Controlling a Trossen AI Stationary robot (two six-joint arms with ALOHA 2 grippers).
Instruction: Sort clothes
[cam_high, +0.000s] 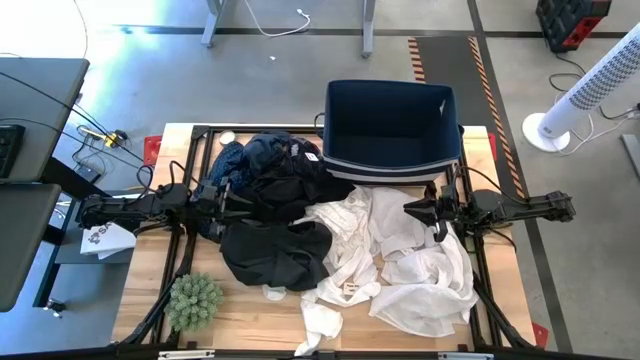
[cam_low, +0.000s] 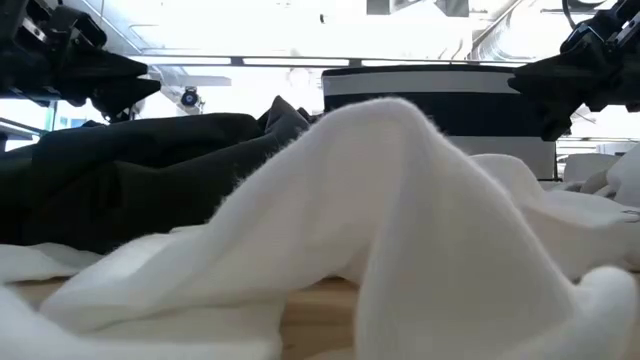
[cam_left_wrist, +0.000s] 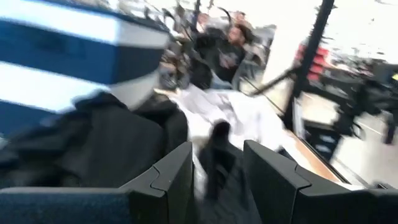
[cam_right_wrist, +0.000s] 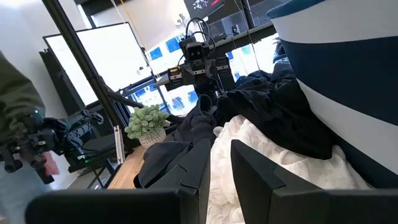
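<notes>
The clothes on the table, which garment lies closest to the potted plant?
The black garment, spread just beside the green plant. The navy clothes sit back by the bin; the white ones lie farther right.

We are looking down on a wooden desk (cam_high: 250, 315) standing on a grey concrete floor (cam_high: 130, 80). Beyond the desk's far right corner we are seeing orange-and-black hazard tape (cam_high: 483, 70) running across the floor, a white tower fan (cam_high: 590, 85) and a black-and-red crate (cam_high: 572, 22). A white cable (cam_high: 285, 22) is lying past the far edge. A dark side table (cam_high: 35, 110) is sitting off the desk's left edge. Bright light is flooding the room at desk level.
</notes>
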